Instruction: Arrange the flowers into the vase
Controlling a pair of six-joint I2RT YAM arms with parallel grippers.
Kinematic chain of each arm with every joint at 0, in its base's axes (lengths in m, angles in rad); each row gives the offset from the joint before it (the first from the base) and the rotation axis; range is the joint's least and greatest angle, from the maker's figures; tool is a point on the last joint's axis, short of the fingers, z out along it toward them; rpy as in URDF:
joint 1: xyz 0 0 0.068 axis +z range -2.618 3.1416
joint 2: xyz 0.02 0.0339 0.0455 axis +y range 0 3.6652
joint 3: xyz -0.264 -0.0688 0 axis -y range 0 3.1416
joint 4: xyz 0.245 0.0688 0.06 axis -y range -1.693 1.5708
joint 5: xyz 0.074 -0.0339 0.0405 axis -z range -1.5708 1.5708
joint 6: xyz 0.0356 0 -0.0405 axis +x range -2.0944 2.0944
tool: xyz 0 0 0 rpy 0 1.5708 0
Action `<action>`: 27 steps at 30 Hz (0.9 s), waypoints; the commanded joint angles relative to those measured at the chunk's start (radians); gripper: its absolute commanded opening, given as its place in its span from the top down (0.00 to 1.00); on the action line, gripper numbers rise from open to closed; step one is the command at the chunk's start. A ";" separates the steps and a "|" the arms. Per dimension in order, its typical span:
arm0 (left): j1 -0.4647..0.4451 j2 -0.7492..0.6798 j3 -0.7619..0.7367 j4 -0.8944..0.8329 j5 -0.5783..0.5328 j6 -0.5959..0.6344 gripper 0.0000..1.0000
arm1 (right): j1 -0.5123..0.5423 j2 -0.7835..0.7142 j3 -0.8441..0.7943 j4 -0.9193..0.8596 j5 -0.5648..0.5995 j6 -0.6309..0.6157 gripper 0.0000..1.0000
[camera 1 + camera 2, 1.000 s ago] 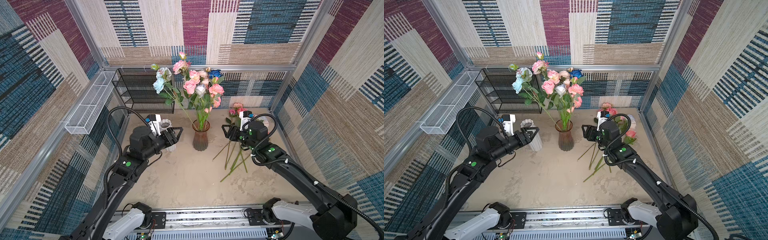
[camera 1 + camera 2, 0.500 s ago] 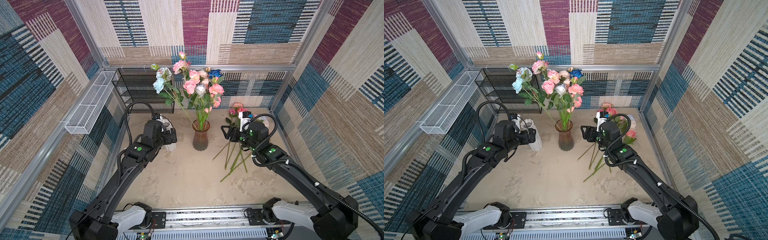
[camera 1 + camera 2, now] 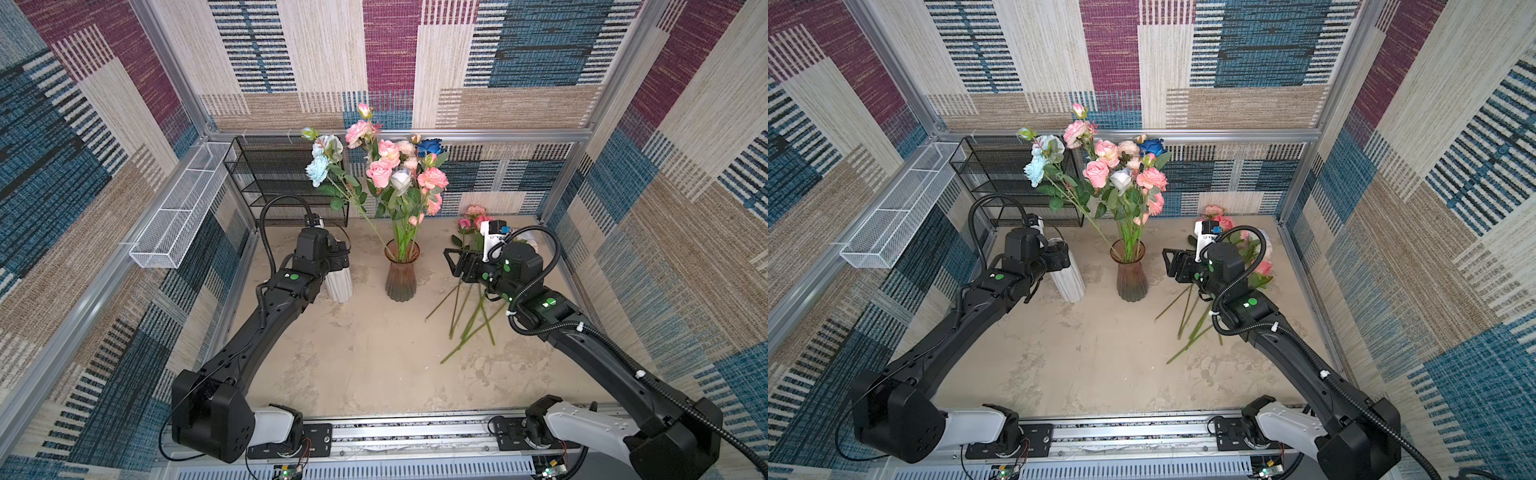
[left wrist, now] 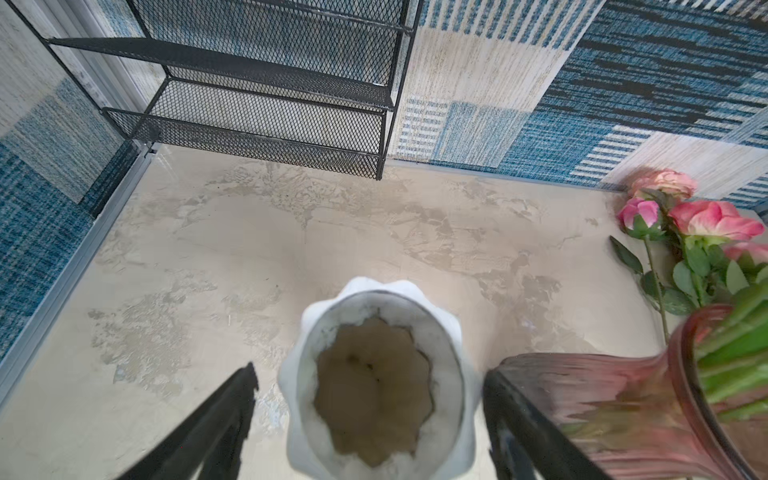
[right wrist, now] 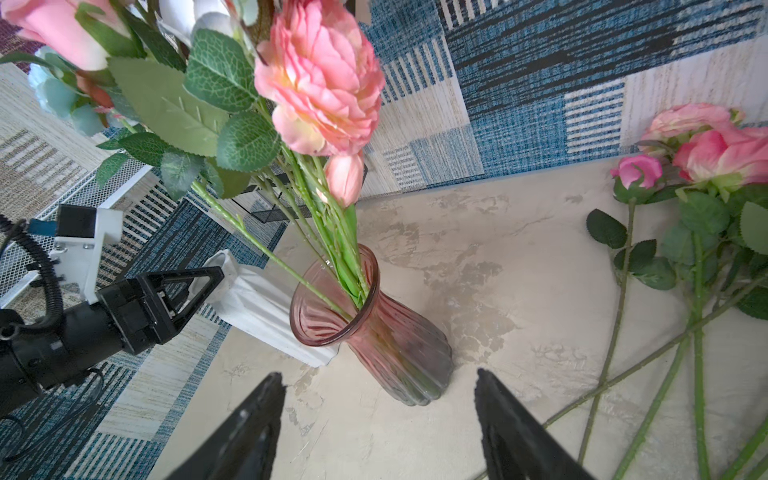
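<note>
- Two vases stand on the tabletop point(image 3: 365, 353): a ribbed, pinkish glass vase point(image 3: 401, 274) in the middle and a white vase point(image 3: 340, 286) near it on the left, not touching.
- The glass vase holds the arranged flowers point(image 3: 379, 173). There are about a dozen blooms, mostly pink, plus one deep blue, one pale blue and a couple of white.
- The white vase has nothing inside.
- The loose flowers point(image 4: 715, 220) lie flat on the right of the tabletop, heads toward the far wall. At least four pink heads show; the right arm hides part of the stems.
- The left end effector point(image 4: 369, 372) has its jaws spread wide on either side of the white vase's mouth, with a gap showing on one side. It grips nothing.
- The right end effector point(image 5: 378, 374) hovers above the loose stems, facing the glass vase, jaws wide apart and empty.
- A black mesh rack point(image 3: 282, 178) stands in the far left corner.
- A white wire basket point(image 3: 183, 208) hangs on the left wall.
</note>
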 commanded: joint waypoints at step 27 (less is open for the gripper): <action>-0.114 -0.292 -0.122 -0.083 0.178 -0.116 0.70 | 0.000 0.007 -0.004 0.001 0.024 -0.002 0.24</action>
